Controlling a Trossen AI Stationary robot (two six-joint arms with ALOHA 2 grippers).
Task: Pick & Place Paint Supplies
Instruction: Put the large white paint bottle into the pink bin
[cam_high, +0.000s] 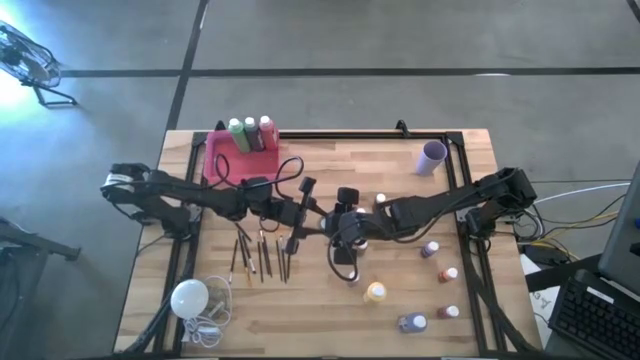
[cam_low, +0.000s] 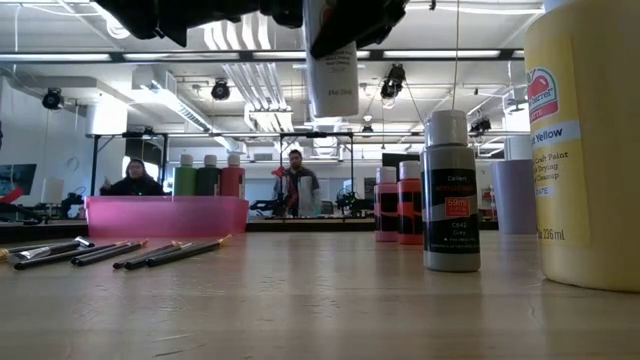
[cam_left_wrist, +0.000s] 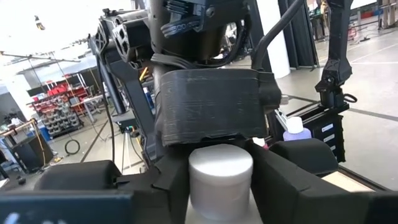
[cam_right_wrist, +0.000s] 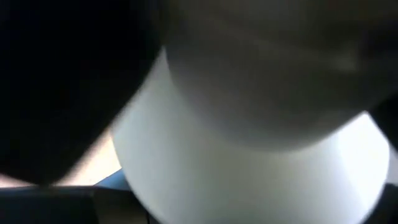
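A white paint bottle (cam_low: 333, 80) with a white cap (cam_left_wrist: 221, 171) hangs upright above the middle of the table, between both grippers. My left gripper (cam_high: 312, 222) reaches in level from the table's left and is shut on it. My right gripper (cam_high: 348, 228) slants down from the right and is also shut on the bottle, whose white body (cam_right_wrist: 249, 162) fills the right wrist view. Several thin dark paintbrushes (cam_high: 260, 255) lie flat on the wood near the left. More white-capped bottles (cam_high: 430, 248) stand on their bases at the right. My left gripper pinches the bottle's cap (cam_left_wrist: 198, 177) between its two fingers (cam_left_wrist: 168, 183), coming in level from the table's left. The bottle stays upright and clear of the table, its body hanging below the fingers. My right gripper holds the same bottle from the right, slanting down, with a taped finger (cam_left_wrist: 211, 106) on the far side just above the cap. Its exact place of contact is hidden by the grippers. The body (cam_low: 333, 95) hangs free below.
A pink tray (cam_high: 225, 160) with green and red bottles stands at the far left. A purple cup (cam_high: 432, 157) is at the far right, a yellow bottle (cam_high: 375, 292) and a grey one (cam_low: 450, 190) near the front, and a white bulb with a cord (cam_high: 188, 297) at the near left.
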